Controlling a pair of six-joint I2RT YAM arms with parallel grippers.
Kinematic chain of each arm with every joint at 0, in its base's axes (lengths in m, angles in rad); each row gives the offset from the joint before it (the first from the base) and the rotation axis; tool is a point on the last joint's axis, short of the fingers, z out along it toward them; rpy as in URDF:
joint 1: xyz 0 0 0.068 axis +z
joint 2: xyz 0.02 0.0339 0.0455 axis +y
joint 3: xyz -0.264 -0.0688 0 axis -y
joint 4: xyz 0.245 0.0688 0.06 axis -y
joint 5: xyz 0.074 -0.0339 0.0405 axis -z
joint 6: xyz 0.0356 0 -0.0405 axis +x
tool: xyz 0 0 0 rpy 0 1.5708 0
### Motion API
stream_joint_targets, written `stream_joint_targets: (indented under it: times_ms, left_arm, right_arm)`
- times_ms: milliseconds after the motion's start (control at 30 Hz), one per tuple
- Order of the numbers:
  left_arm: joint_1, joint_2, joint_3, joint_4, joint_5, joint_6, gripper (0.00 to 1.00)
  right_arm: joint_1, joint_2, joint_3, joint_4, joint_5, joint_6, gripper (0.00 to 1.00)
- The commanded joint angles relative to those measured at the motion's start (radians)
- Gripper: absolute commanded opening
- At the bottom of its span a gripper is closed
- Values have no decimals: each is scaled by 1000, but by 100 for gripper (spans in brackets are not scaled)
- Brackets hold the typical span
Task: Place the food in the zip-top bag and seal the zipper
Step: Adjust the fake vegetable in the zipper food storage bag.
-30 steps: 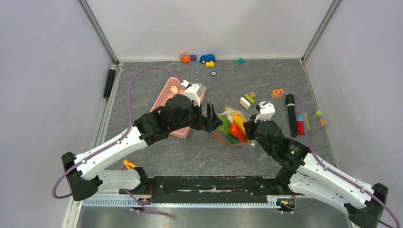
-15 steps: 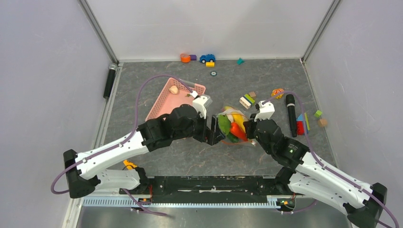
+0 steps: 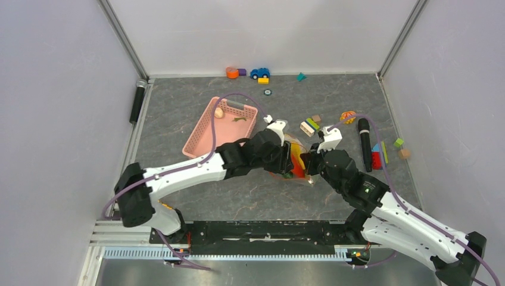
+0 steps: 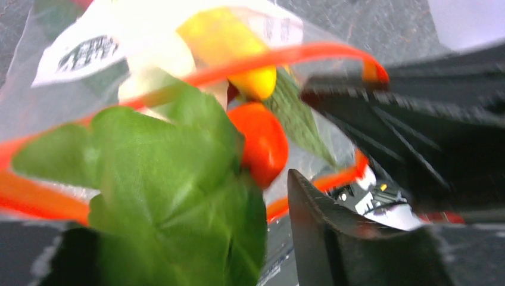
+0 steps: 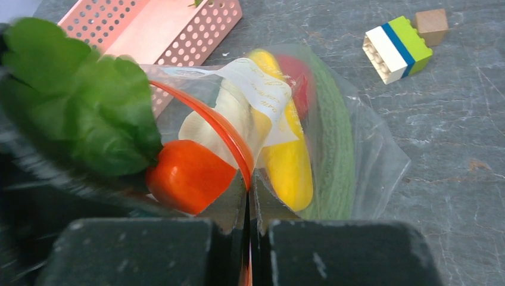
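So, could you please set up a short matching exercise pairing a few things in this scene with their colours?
Things:
1. zipper
2. basket
3. carrot leaves
4. banana

Colours:
a. yellow
b. green
c. pink
d. orange-red

Pairs: 1-d, 2-c, 3-b, 4-a
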Motion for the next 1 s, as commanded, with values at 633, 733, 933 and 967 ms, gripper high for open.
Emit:
stream_joint_targets:
  times_ms: [633,733,933,967]
  left_arm:
    - [110,452,277,-103,-66,-144,21]
    - [118,488,333,-189,-61,-140,22]
    - [117,397,320,-145,54,-70,55]
    - [117,372,312,-137,66,-58,60]
  right_arm:
    - [-2,-148,-16,158,-106,-18,0]
    - [-3,-155,-20,155,-71,-11,0]
    - [-3,-128,-16,73,141,9,0]
    - [-3,-117,-15,63,173,12,0]
